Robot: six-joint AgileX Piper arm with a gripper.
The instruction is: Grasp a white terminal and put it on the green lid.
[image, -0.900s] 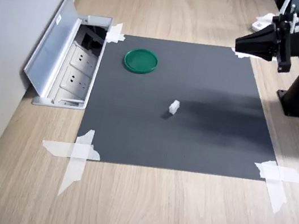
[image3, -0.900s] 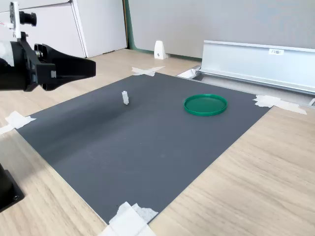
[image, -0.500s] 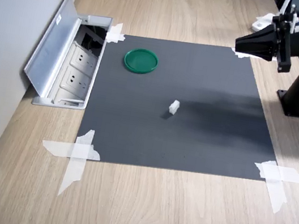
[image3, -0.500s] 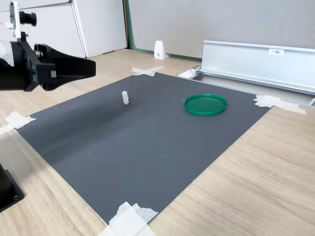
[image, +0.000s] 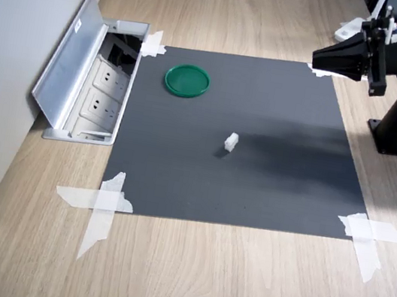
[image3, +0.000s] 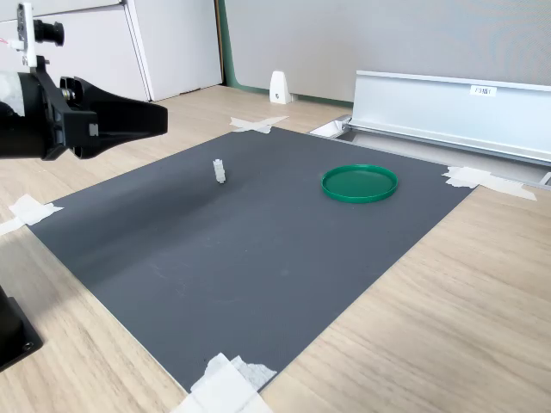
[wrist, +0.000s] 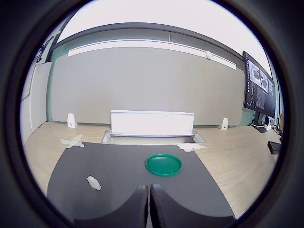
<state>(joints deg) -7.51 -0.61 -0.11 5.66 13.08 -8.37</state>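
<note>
Nothing has moved since the earlier frames: arm, block and disc all sit just where they were. The gripper [image: 314,60] hangs in the air at the upper right of the first exterior view, above the far corner of the dark mat [image: 269,183], its two black fingers pressed together into one point with nothing between them. The wrist view shows the same fingertips [wrist: 142,199] meeting along a thin seam. The white terminal [image: 231,142] stands on the mat near the middle of the first exterior view, well apart from the gripper. The green lid [image: 187,81] lies flat on the mat toward the upper left, near an open floor box with sockets [image: 101,94]. White tape strips [image: 101,205] hold the mat's corners to the wooden table [image: 235,292].
</note>
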